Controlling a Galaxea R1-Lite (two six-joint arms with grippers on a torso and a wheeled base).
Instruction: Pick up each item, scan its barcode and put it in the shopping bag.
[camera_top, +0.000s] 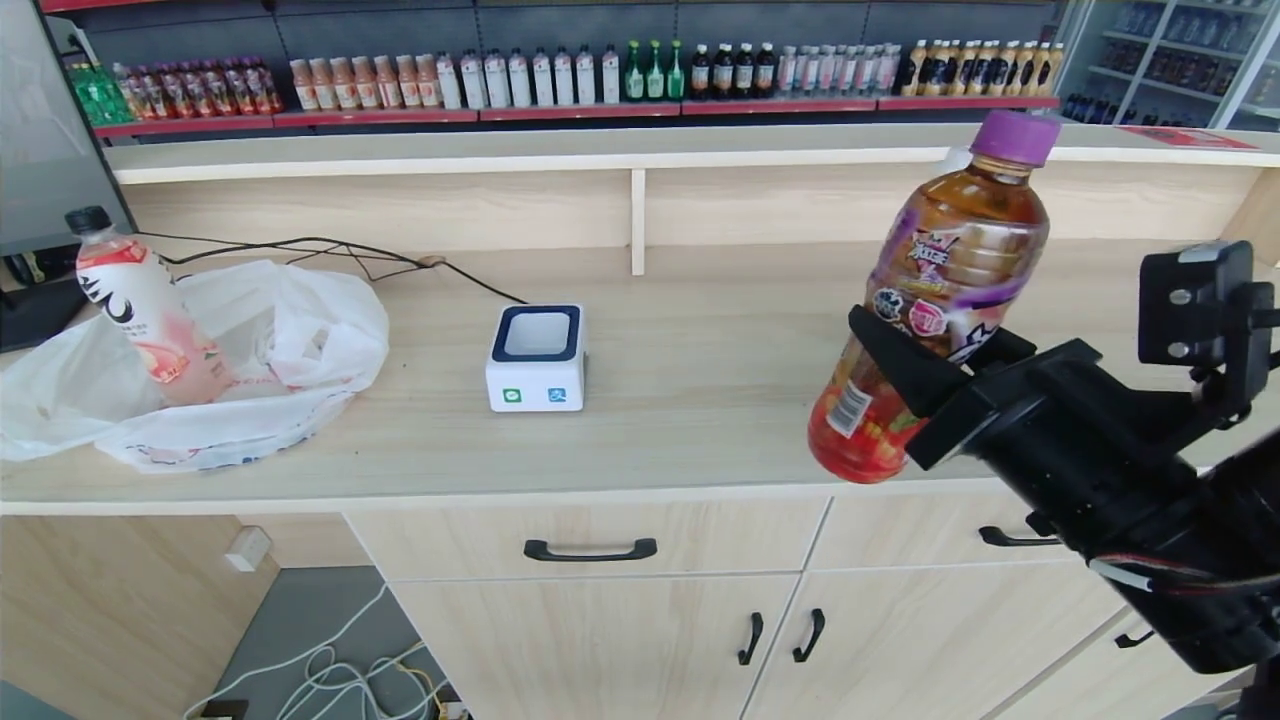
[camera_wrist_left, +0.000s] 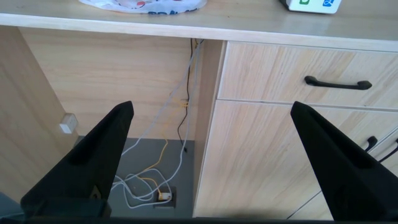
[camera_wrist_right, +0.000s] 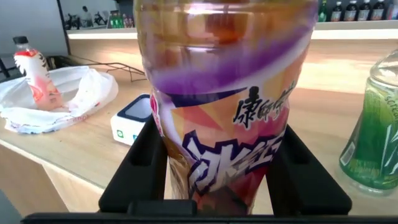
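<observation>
Tea bottle (camera_top: 950, 250) | clamped between right jaws (lower body) | tilted

On the worktop (camera_top: 700, 420), the shopping bag (camera_top: 300, 330) lies left with a bottle (camera_top: 150, 310) in it, the scanner (camera_top: 537, 358) to its right; farther right, the right pincer (camera_top: 945, 352) holds a second bottle (camera_top: 950, 270).

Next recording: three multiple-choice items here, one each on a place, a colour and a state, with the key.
1. The pink bottle stands: A on the floor; B in the shopping bag; C on a chair.
2. The cap of the tea bottle in the right gripper is: A purple; B green; C white.
3. The left gripper is: A shut on a can; B shut, empty; C open, empty.
B: bag folds wrap its base. A: purple in the head view. C: jaws wide apart, nothing between.
</observation>
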